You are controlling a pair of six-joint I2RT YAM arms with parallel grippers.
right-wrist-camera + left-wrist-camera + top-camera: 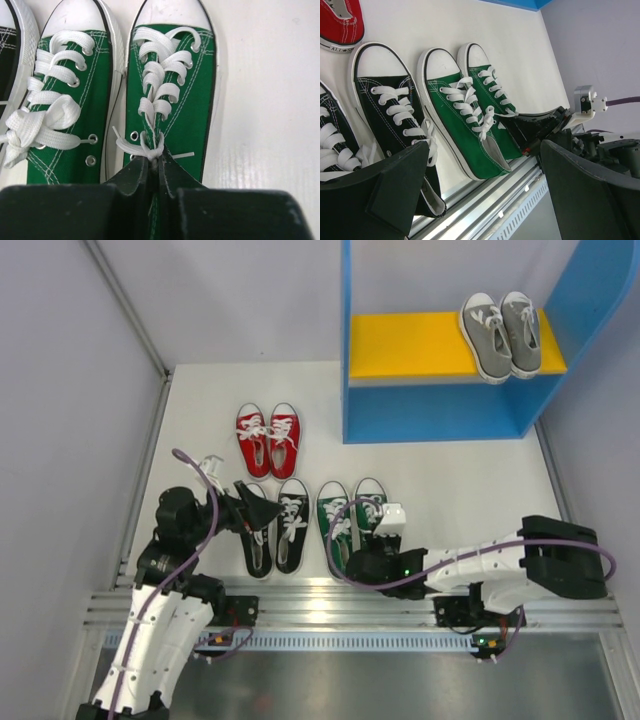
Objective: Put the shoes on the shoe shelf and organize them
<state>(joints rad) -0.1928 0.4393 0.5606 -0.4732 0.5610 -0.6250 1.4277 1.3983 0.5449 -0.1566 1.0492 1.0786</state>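
At the right gripper (159, 167): pinched almost fully together, a thin strip of green cloth caught between the fingers (132, 182), right behind the lace knot (150, 150) of the right-hand shoe of the green pair (190, 100). At the left gripper (485, 145): spread wide, gripping nothing, hanging above the front half of the black pair (390, 110).

From the right wrist alone: the close look at that pinch, with the white toe caps (172, 12) of both green shoes at the top and an edge of a black one at far left. From the left wrist alone: a side look at the right gripper's dark fingers reaching down into the heel opening of that same green shoe, plus a corner of the red pair (340, 25) at top left. From the top alone: the whole layout. On the white table (450, 480), three pairs, toes pointing toward the far edge: black and green side by side at the near edge, red just beyond the black. Past them, at the far right, the shelf (440, 420), blue-walled and open.

In the shelf, on the yellow board (410, 345): the grey pair (500, 335), both shoes close together at the board's right end. Hard to tell from above which way their toes point.
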